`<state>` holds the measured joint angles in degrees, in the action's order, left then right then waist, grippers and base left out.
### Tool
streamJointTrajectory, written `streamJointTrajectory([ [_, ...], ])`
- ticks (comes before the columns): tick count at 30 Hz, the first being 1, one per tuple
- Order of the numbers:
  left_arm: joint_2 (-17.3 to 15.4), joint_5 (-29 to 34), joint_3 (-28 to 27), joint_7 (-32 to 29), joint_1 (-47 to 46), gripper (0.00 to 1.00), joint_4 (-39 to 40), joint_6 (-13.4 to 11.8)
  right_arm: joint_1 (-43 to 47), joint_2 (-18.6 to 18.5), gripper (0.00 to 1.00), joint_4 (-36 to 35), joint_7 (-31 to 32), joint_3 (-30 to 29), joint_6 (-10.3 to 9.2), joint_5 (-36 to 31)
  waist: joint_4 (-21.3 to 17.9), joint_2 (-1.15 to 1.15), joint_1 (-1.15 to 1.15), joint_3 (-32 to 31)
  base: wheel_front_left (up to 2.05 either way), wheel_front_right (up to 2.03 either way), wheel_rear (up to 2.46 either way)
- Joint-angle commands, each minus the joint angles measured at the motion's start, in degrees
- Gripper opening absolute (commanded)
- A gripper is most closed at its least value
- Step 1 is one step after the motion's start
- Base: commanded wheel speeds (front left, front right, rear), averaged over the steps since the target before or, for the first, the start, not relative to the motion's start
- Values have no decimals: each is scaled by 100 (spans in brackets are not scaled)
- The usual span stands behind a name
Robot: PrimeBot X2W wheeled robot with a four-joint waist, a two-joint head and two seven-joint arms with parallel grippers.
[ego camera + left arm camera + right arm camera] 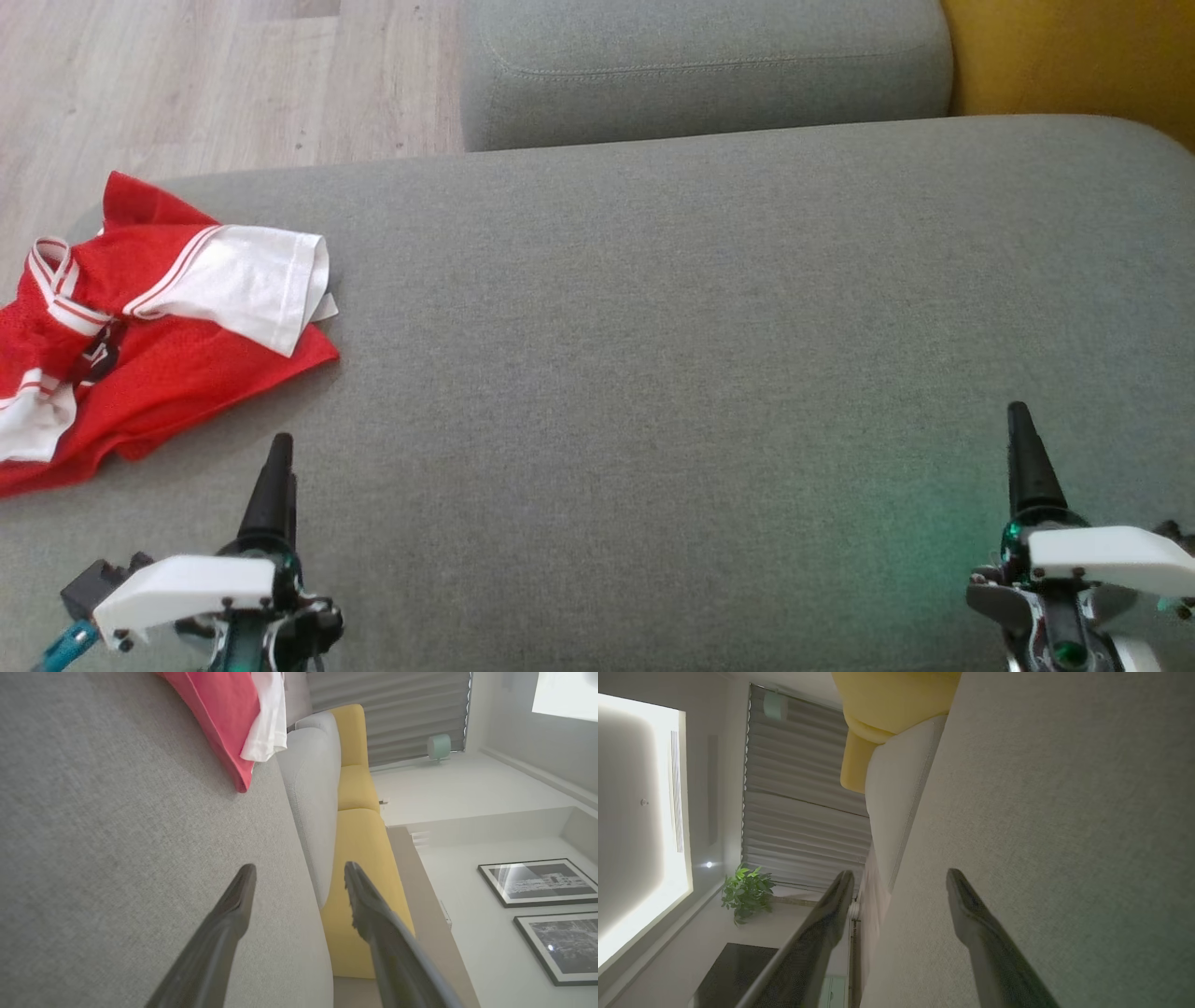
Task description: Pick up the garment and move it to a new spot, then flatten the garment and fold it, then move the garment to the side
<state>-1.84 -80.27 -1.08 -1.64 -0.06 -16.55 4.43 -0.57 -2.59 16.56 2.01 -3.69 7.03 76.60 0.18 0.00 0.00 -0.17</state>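
A red mesh jersey with white sleeves and striped trim, the garment (159,345), lies crumpled at the left edge of the grey cushion (653,373). Its red hem and a white sleeve show at the top of the left wrist view, garment (224,714). My left gripper (278,448) hovers at the lower left, just below and right of the jersey, apart from it; in its wrist view the left gripper (299,877) is open and empty. My right gripper (1019,417) sits at the lower right over bare cushion, far from the jersey; in its own view the right gripper (899,882) stands open and empty.
A second grey cushion (700,65) lies behind the work surface, with a yellow cushion (1074,56) at the back right. Wooden floor (187,84) shows beyond the cushion's left edge. Bare grey fabric stretches between the jersey and my right gripper.
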Motion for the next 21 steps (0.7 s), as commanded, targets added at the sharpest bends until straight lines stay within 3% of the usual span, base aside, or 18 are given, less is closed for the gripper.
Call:
streamJointTrajectory([
  [1, -63, 258, -15, 68, -147, 100, 256, -77, -193, -107, 100, -269, -91, 96, 11, -301, 7, 0, 0, -3, 0, 0, 0],
  [21, -171, 1929, 216, 386, -61, 100, 290, -461, -204, -155, 100, -503, -412, 493, 18, -2155, 16, 0, 0, -39, 0, 0, 0],
])
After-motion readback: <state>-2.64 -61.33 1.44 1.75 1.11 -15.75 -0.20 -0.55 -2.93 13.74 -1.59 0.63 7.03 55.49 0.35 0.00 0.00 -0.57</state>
